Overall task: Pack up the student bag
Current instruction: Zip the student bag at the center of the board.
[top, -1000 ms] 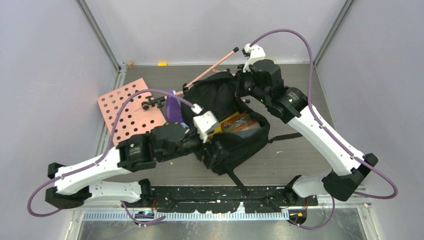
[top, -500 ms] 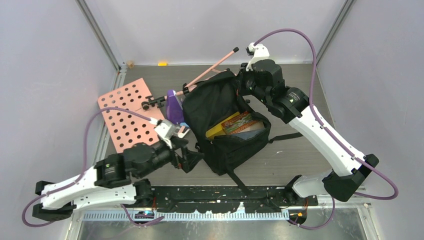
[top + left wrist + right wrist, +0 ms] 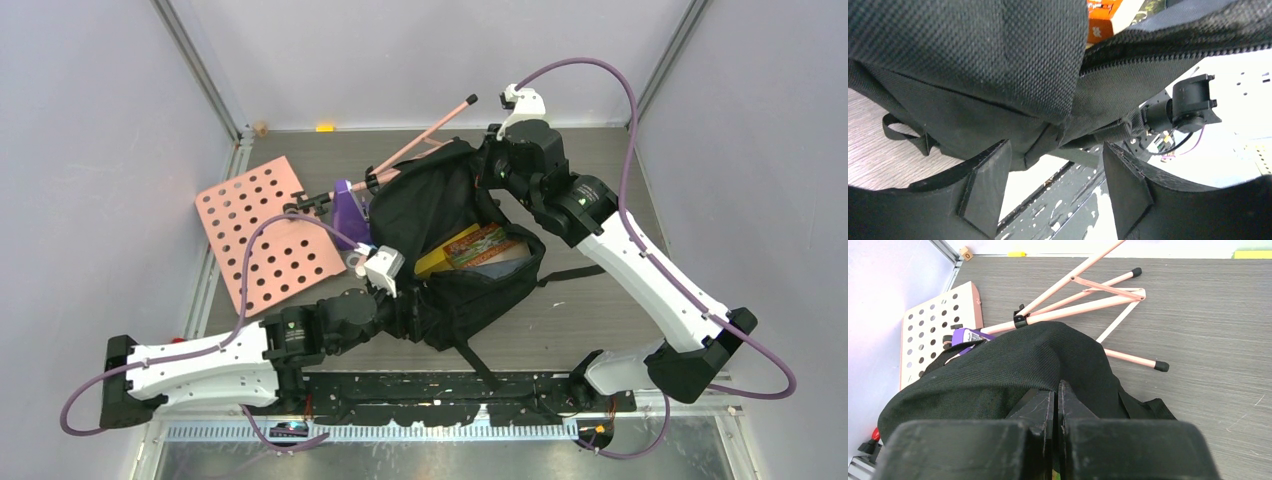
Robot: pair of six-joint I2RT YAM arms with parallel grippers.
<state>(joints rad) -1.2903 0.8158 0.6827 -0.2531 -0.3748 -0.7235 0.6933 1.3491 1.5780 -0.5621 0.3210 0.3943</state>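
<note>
Mouth-spreading looks the step in hand: right gripper, fingers pressed together on the far rim of the large black soft fabric student bag, holds it up. Left gripper, jaws apart, brackets the near rim between its fingertips. Next, probably, it should close there and pull outward.

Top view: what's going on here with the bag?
Two arms are packing a black backpack. The right gripper is shut on the bag's top flap at the far side, holding the mouth open; books already sit inside. The left gripper is at the bag's near-left edge, jaws open, nothing gripped. A pink folding stand and a pink perforated board lie on the table outside the bag.
</note>
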